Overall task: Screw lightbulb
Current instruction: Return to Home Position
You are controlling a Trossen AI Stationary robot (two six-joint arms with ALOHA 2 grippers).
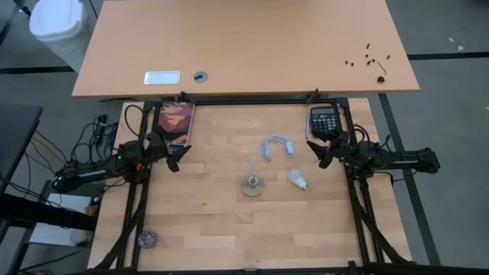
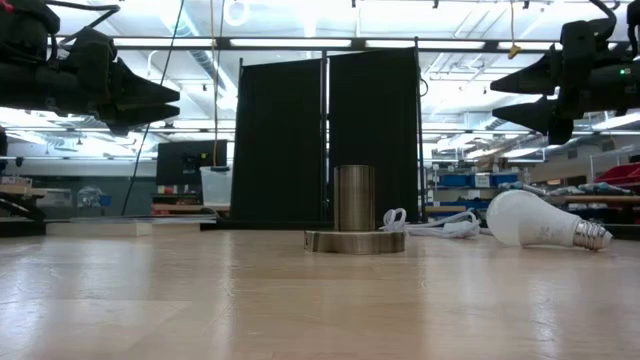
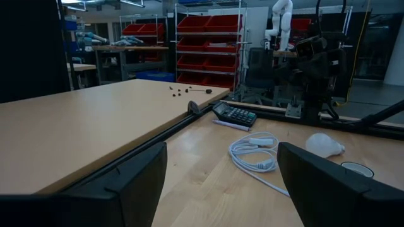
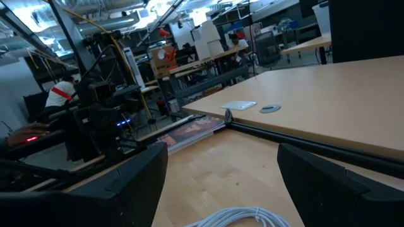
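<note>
Nearest my left wrist lens, the left gripper (image 3: 222,151) shows both dark fingers (image 3: 126,183) spread wide with nothing between them: released. The right gripper (image 4: 222,151) reads the same in its own wrist view, fingers (image 4: 328,183) parted and empty.

From above, I find the left gripper (image 1: 177,156) at the left edge of the wooden table (image 1: 214,221) and the right gripper (image 1: 317,150) at the right edge. Each points inward toward the other. The low view shows both raised clear of the surface.

The lightbulb (image 1: 298,180) lies on its side on the table, in neither gripper. It sits between the socket (image 1: 251,185) and the right gripper, near the socket but not touching it. Its screw base is turned away from the socket. In the low view the lightbulb (image 2: 545,220) rests flat on the wood, to the right of the upright silvery socket (image 2: 354,212).

The white cord (image 1: 275,145) is looped on the table behind the socket and bulb. A calculator (image 1: 325,121) lies at the rear right corner, just behind the right gripper. A book (image 1: 176,121) lies at the rear left corner, behind the left gripper. A small dark object (image 1: 147,240) sits near the front left edge; I cannot identify it.
</note>
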